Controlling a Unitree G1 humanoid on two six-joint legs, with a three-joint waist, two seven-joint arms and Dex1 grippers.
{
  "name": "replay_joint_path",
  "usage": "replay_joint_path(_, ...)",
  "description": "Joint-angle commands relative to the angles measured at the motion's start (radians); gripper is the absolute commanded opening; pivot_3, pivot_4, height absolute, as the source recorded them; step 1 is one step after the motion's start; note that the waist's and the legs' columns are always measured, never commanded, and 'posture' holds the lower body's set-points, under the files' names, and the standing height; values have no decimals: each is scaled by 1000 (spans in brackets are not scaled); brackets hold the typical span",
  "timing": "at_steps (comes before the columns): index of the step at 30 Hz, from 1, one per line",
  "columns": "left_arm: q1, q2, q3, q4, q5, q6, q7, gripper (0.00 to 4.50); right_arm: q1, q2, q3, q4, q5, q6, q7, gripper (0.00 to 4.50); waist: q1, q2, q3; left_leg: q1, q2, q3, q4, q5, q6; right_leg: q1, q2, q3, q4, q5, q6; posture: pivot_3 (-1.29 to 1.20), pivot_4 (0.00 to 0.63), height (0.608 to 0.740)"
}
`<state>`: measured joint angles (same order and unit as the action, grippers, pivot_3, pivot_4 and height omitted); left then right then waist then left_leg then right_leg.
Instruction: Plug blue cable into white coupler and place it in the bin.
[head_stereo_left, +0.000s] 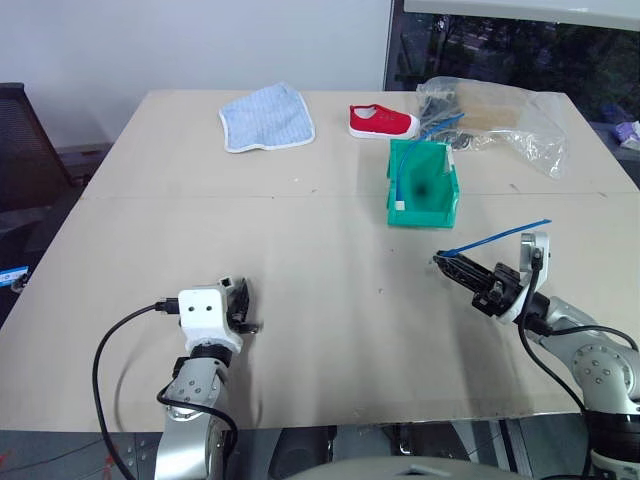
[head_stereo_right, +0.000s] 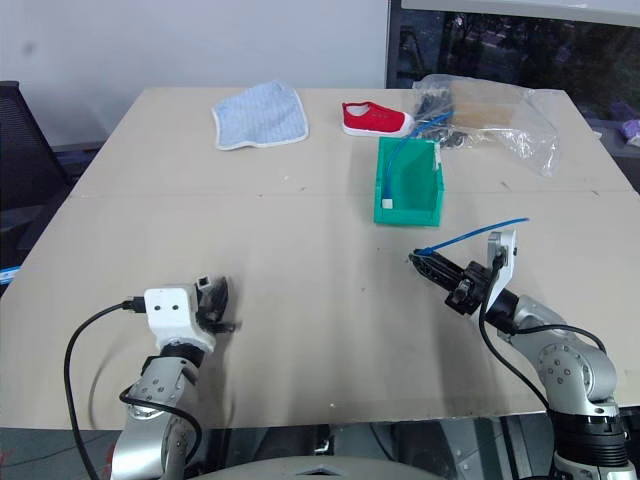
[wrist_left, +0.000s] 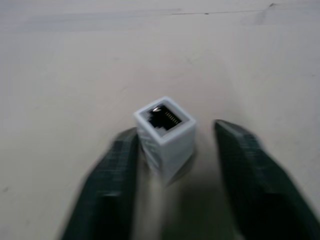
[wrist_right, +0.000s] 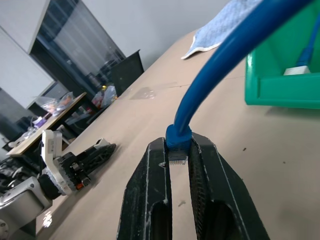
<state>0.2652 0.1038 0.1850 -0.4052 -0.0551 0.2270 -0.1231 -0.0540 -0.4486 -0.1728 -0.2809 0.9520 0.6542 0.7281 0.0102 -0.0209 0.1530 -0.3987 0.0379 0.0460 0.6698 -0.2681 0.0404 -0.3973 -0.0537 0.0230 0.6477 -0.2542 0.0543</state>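
The right tool (wrist_right: 178, 165) is clamped shut on the plug end of the thin bright blue network cable (head_stereo_left: 497, 238), and the cable arcs up from the black fingers (wrist_right: 150, 190) and back over the tool toward the right side of the bench. In the head views that tool sits low over the near right part of the flat tan bench (head_stereo_left: 320, 260), pointing in toward the middle.

Over on the near left, the left tool (wrist_left: 172, 165) is down at the bench surface with the tiny white plastic cube coupler (wrist_left: 165, 132) standing between its fingers (wrist_left: 112, 175), dark socket hole facing up. One finger presses against the coupler's side; the other stands a little apart from it, so the jaws are partly closed around it but a full grip cannot be confirmed.

The two tools are well apart, cable and coupler not joined.

Farther back, right of centre, stands the small teal-green plastic bin (head_stereo_left: 440, 195), with another blue cable and a small white piece lying inside it. Behind the bin rests a small red shoe with a white sole (head_stereo_left: 381, 121), to its left a light blue folded cloth (head_stereo_left: 266, 118), and to its right a clear crinkled plastic bag (head_stereo_left: 510, 120) with things inside.
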Motion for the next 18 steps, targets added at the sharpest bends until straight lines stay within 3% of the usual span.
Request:
replay_joint_path(1,-27,10,-13,-32,14,24,19,351,-5,-4,-14,-50,5,1,-12,0,1,0,0,0,0,0,0,0,0,0,0,0,0,0,0,0,150,740)
replay_joint_path(6,-147,34,-60,39,3,38,-25,353,-31,-8,12,-77,-46,-12,-42,0,3,0,0,0,0,-1,0,0,0,0,0,-1,0,0,0,0,150,740)
replay_joint_path(12,-418,76,-247,268,-93,45,-327,353,-93,-11,103,-89,-226,-104,-56,0,2,0,0,0,-1,-1,2,0,0,1,1,-1,1,1,0,0,150,740)
replay_joint_path(18,-604,101,-430,520,-102,-14,-630,353,-135,-45,213,-62,-450,-215,-65,0,0,0,0,-1,-2,0,0,0,0,-1,5,-1,-1,1,0,0,150,740)
